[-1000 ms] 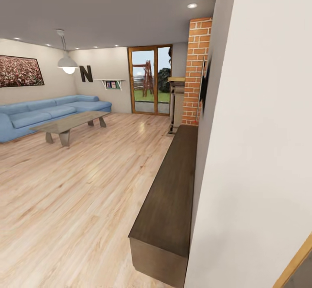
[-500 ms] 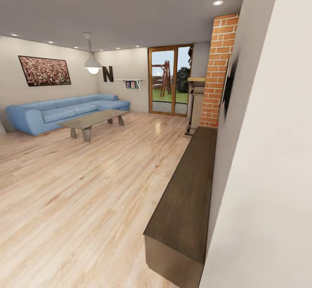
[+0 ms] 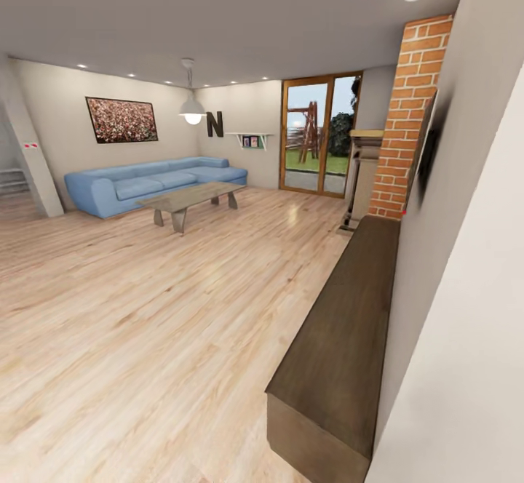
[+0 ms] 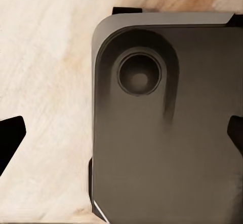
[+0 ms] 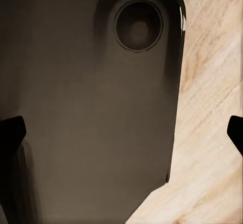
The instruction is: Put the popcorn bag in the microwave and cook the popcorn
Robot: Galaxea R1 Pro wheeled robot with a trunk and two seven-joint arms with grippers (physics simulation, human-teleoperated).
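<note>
I am in a living room; the popcorn bag, the microwave, the countertop and the kitchen are out of view. In the left wrist view my left gripper [image 4: 121,138] is open, its dark fingertips [image 4: 11,142] far apart with nothing between them, over my own dark grey base [image 4: 162,148] and pale wooden floor [image 4: 45,82]. In the right wrist view my right gripper [image 5: 121,132] is open too, its fingertips [image 5: 10,133] wide apart and empty, above the same kind of base [image 5: 91,107].
A long dark wooden cabinet [image 3: 342,323] runs along the white wall [image 3: 473,286] close on the right, ending at a brick column [image 3: 411,116]. A blue sofa [image 3: 153,181] and a coffee table [image 3: 191,198] stand far left. A glass door [image 3: 316,134] is at the back. Wide wooden floor [image 3: 145,308] lies between.
The camera has turned left: sofa, table, door and cabinet have all slid right in the picture, and a slanted pillar at the far left has come into view.
</note>
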